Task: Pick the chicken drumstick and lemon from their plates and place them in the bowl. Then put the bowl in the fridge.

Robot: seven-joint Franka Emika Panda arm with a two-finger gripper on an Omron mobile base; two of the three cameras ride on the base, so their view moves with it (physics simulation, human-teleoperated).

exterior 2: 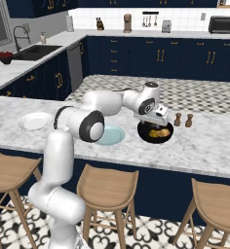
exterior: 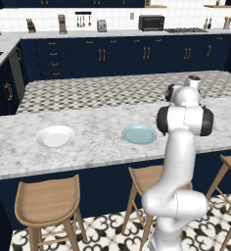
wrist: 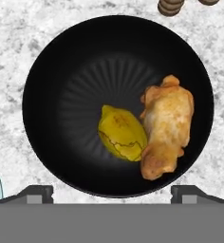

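The black bowl [wrist: 71,66] sits on the marble counter, with the yellow-green lemon [wrist: 121,133] and the golden-brown chicken drumstick [wrist: 165,130] lying side by side inside it. My gripper [wrist: 113,193] hovers just above the bowl, open, its fingertips [wrist: 36,192] wide apart and holding nothing. From the right base view, the gripper [exterior 2: 155,120] hangs over the bowl [exterior 2: 143,132] at the end of the outstretched arm. Both plates are bare: the white plate [exterior: 55,136] at left and the light blue plate [exterior: 139,134] beside the bowl. The fridge is out of view.
Two small brown shakers [exterior 2: 182,119] stand just beyond the bowl, to its right. Wooden stools [exterior: 49,203] line the counter's near side. Navy cabinets and a sink [exterior 2: 31,51] lie across the aisle.
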